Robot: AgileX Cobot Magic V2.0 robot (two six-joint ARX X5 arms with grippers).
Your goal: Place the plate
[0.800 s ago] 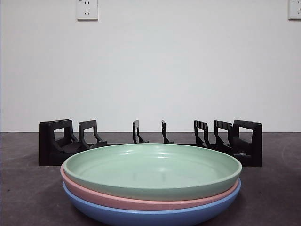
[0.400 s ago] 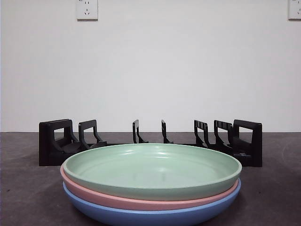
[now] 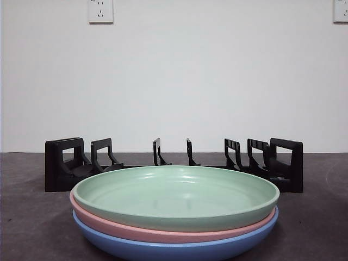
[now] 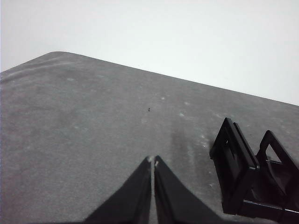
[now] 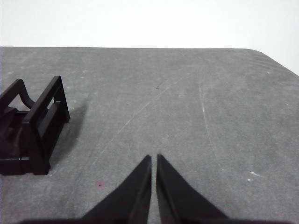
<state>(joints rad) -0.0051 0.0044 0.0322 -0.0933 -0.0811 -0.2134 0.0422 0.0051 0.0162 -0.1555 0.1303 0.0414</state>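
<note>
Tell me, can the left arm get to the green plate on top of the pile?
Probably yes. The green plate lies bare on top of the pink plate, nothing over it. The left gripper, jaws shut, waits over bare table beside the black rack.

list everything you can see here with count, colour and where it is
green plate: 1, pale green, top of the stack at the near edge of the table
pink plate: 1, pink, middle of the stack, only its rim shows
blue plate: 1, blue, bottom of the stack
plate rack: 1, black, behind the stack, no plate in its slots
table: 1, dark grey, under everything
wall sockets: 2, white, high on the wall at the left and right
left gripper: 1, black, shut, above bare table by one end of the rack
right gripper: 1, black, shut, above bare table by the rack's other end
</note>
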